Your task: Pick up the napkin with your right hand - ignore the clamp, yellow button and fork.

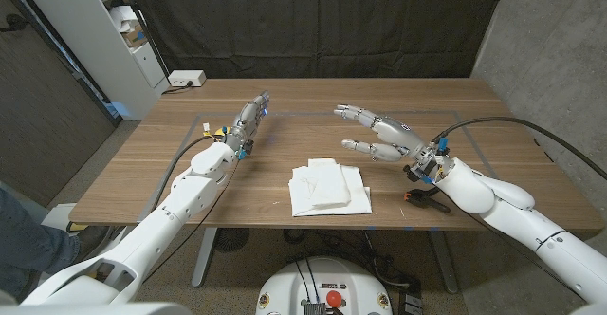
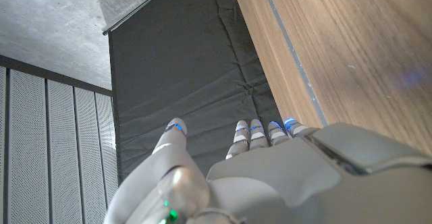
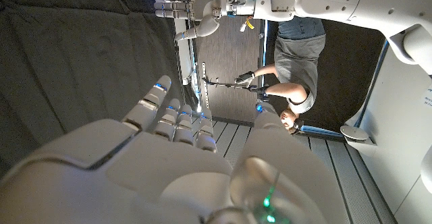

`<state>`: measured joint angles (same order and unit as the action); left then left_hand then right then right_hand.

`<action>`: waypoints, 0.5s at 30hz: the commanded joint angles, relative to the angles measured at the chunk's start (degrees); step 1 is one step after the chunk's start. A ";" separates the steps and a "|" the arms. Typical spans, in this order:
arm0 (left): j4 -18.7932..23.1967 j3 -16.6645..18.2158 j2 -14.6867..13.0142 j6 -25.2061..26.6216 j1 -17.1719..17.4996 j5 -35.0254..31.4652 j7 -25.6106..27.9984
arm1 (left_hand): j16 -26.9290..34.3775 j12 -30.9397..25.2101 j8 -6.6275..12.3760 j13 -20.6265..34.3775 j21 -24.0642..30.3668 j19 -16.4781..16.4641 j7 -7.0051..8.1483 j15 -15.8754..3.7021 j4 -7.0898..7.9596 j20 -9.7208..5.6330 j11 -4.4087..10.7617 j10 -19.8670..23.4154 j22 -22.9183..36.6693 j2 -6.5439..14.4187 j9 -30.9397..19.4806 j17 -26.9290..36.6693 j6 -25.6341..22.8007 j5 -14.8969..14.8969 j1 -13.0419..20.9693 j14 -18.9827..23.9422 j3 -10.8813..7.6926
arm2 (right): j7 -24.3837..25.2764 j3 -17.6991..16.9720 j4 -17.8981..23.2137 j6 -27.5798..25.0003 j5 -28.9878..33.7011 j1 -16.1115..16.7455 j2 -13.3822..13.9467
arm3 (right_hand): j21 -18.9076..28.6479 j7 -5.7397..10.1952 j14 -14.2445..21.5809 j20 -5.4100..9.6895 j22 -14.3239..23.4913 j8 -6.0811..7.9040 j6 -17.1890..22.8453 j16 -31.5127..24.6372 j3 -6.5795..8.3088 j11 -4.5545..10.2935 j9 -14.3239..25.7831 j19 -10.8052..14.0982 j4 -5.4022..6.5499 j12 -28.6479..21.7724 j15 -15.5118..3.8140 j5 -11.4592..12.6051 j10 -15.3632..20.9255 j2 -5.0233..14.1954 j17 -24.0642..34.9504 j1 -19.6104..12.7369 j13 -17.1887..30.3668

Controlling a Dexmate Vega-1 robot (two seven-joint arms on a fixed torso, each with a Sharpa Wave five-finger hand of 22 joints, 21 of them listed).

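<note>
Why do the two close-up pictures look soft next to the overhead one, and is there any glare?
Head view: even light, sharp, the white napkin bright on the table. Left wrist view: the left hand so near it blurs; a faint bluish sheen on the wood. Right wrist view: the right hand soft and large; background dim.

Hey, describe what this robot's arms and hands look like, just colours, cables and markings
Both arms have smooth white rounded shells. The left hand and right hand are light grey, jointed, with small blue lights near the fingertips. Black cables run along each forearm to a dark wrist module. A green light glows at each hand's base.
</note>
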<state>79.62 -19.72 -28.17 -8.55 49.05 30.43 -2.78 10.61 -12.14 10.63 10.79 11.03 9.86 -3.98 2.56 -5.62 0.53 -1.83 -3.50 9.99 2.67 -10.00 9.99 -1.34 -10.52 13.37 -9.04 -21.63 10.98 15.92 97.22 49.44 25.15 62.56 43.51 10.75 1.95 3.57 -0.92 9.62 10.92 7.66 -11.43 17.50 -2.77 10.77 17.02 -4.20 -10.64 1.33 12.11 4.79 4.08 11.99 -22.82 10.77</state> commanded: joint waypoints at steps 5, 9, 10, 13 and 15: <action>0.72 -0.15 -0.11 0.20 -0.46 -0.24 -0.03 | -0.02 0.17 0.07 0.17 0.30 2.48 -0.19 -0.16 -0.15 0.65 0.27 0.07 0.34 0.64 -0.20 0.22 -0.36 0.02 0.09 -0.15 -0.09 | 6.13 1.79 1.78 -4.18 11.18 -0.11 1.76 | -0.24 -0.28 -0.26 -0.18 0.09 -0.14 -0.23 0.05 0.21 0.00 0.25 -0.60 -0.59 -0.14 -0.13 0.52 -0.57 -0.17 -0.10 -0.75 0.34; 0.86 -0.26 -0.13 0.44 -0.51 -0.32 0.07 | -0.03 0.22 0.08 0.17 0.30 2.50 -0.20 -0.09 -0.17 0.73 0.16 -0.05 0.34 0.67 -0.20 0.22 -0.40 0.02 0.09 -0.18 -0.08 | 6.70 2.49 2.47 -5.18 12.40 -0.09 2.59 | -0.25 -0.32 -0.36 -0.25 0.09 -0.23 -0.56 0.08 0.28 0.09 0.25 -0.73 -0.74 -0.09 -0.08 0.55 -0.82 -0.16 -0.12 -0.92 0.34; 0.84 -0.29 -0.14 0.46 -0.55 -0.26 -0.07 | -0.03 0.20 0.08 0.17 0.30 2.49 -0.17 -0.08 -0.18 0.71 0.19 -0.01 0.34 0.67 -0.20 0.23 -0.40 0.02 0.09 -0.18 -0.07 | 6.86 2.66 2.67 -5.46 12.80 -0.06 2.81 | -0.26 -0.31 -0.38 -0.26 0.09 -0.23 -0.61 0.09 0.30 0.09 0.25 -0.76 -0.78 -0.08 -0.08 0.55 -0.86 -0.16 -0.12 -0.96 0.34; 0.94 -0.38 -0.11 0.45 -0.54 -0.33 -0.04 | -0.02 0.20 0.08 0.17 0.30 2.49 -0.19 -0.11 -0.19 0.72 0.18 0.01 0.34 0.69 -0.20 0.23 -0.41 0.02 0.08 -0.17 -0.06 | 6.86 3.37 2.99 -6.06 13.16 -0.15 3.50 | -0.25 -0.32 -0.38 -0.28 0.09 -0.24 -0.70 0.08 0.32 0.15 0.25 -0.79 -0.86 -0.10 -0.07 0.56 -0.89 -0.20 -0.13 -1.02 0.35; 0.93 -0.43 0.02 0.49 -0.56 -0.29 0.02 | -0.03 0.22 0.08 0.17 0.30 2.50 -0.15 -0.06 -0.20 0.72 0.18 -0.05 0.34 0.71 -0.20 0.23 -0.43 0.02 0.08 -0.19 -0.05 | 6.80 3.81 3.21 -6.41 13.35 -0.24 3.94 | -0.24 -0.31 -0.46 -0.31 0.09 -0.24 -0.73 0.11 0.33 0.20 0.25 -0.81 -0.91 -0.08 -0.02 0.56 -0.97 -0.22 -0.14 -1.06 0.35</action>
<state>80.29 -19.78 -28.27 -8.30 48.66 30.26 -2.75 10.61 -12.14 10.63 10.79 11.03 9.75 -3.98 2.56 -5.61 1.06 -1.83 -3.50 9.99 2.67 -10.00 9.99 -1.34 -10.52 13.37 -9.04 -21.63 16.44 17.85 99.09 45.74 35.30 62.40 45.46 10.75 1.63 3.58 -1.12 9.62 10.92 7.34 -11.44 17.73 -2.77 10.77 16.41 -4.91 -10.64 1.32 12.11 4.16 3.39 11.71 -23.51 10.77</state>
